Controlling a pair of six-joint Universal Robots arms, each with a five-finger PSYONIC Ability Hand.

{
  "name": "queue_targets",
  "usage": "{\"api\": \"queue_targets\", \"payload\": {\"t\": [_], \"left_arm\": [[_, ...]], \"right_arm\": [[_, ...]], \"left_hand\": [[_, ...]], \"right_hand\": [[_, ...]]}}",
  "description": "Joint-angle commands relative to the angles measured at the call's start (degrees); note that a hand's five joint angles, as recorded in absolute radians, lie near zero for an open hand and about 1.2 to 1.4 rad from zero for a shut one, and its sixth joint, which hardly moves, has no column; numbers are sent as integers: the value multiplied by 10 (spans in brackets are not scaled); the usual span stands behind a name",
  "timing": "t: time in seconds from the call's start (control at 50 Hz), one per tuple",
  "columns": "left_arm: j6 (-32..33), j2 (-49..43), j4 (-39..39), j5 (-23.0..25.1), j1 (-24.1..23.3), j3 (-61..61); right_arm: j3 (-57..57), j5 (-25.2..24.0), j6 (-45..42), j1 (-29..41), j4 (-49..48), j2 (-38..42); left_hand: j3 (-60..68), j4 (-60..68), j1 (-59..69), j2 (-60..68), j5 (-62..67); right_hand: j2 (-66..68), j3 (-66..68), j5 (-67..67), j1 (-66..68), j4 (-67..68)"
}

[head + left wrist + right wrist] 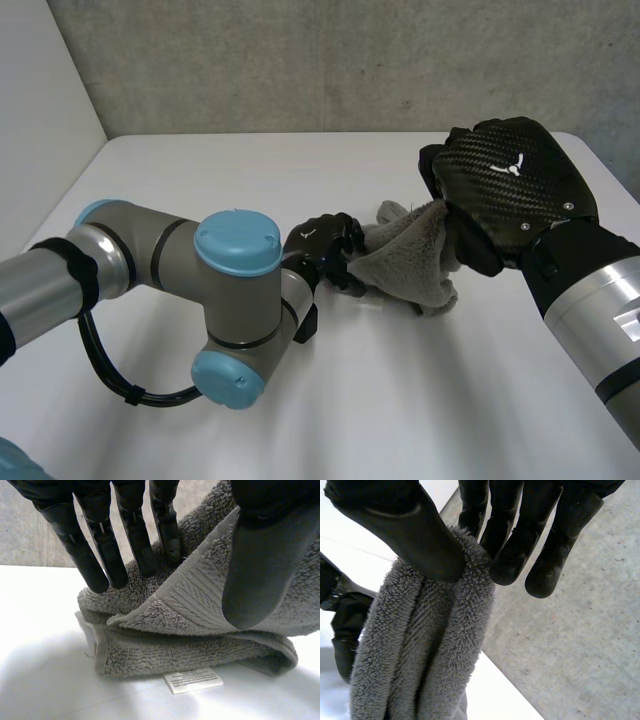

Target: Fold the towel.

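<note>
A grey towel (408, 262) lies bunched at the table's middle, its right part lifted off the surface. My right hand (512, 180) is above it; in its wrist view the thumb (420, 535) pinches a folded ridge of the towel (435, 650) against the fingers. My left hand (322, 245) is at the towel's left edge. Its straight fingers (102, 550) press on the fluffy upper side and the thumb (260, 565) comes down over a turned-over corner flap of the towel (190, 605), so the flap sits between them. A white label (192, 680) sticks out under the lowest layer.
The white table (300, 160) runs back to a grey concrete wall, with a white wall on the left. My left arm's elbow (235, 300) stands over the near left of the table. The left hand (340, 630) also shows beside the towel in the right wrist view.
</note>
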Motion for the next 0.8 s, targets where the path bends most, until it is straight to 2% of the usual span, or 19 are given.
{"api": "queue_targets", "payload": {"t": [0.02, 0.04, 0.06, 0.2, 0.3, 0.32, 0.36, 0.52, 0.64, 0.74, 0.78, 0.8], "left_arm": [[0, -6, -2, 0, -6, -1], [0, -6, -2, 0, -7, -1], [-1, -2, -3, -2, -7, -1], [-2, 57, -17, -7, 6, -6], [-1, 181, -45, -10, 59, -25], [-1, 181, -45, -10, 59, -25], [0, 249, -47, -7, 77, -29], [0, 372, -48, -2, 97, -38], [7, 404, -50, 2, 122, -84], [60, 403, -48, 2, 130, -156], [113, 398, -39, 0, 139, -212], [113, 397, -39, 0, 139, -212]], "right_arm": [[-6, -3, -1, -23, -11, 8], [-9, -3, -1, -25, -13, 9], [-9, -3, -1, -25, -13, 9], [-52, -5, -2, -27, -14, 16], [-111, 0, -6, -34, 6, 17], [-111, 0, -6, -34, 6, 17], [-161, 0, -5, -39, 37, 15], [-245, 2, -3, -41, 77, 14], [-236, -2, -7, -35, 94, 31], [-193, -30, -5, -29, 108, 123], [-183, -40, -5, -27, 106, 143], [-183, -40, -5, -27, 106, 143]], "left_hand": [[229, 226, 223, 231, 130], [230, 227, 224, 232, 131], [312, 309, 305, 314, 212], [312, 310, 306, 314, 213], [312, 310, 306, 314, 213], [312, 310, 306, 314, 213], [312, 310, 306, 314, 213], [312, 310, 306, 314, 213], [312, 310, 306, 314, 213], [312, 310, 306, 314, 213], [312, 310, 306, 314, 213], [312, 310, 306, 314, 213]], "right_hand": [[44, 36, 35, 40, 37], [44, 36, 35, 40, 37], [44, 36, 35, 40, 37], [44, 36, 35, 40, 37], [44, 36, 35, 40, 37], [44, 36, 35, 40, 37], [44, 36, 35, 40, 37], [44, 36, 35, 40, 37], [44, 36, 35, 40, 37], [44, 36, 35, 40, 37], [44, 36, 35, 40, 37], [44, 36, 35, 40, 37]]}}
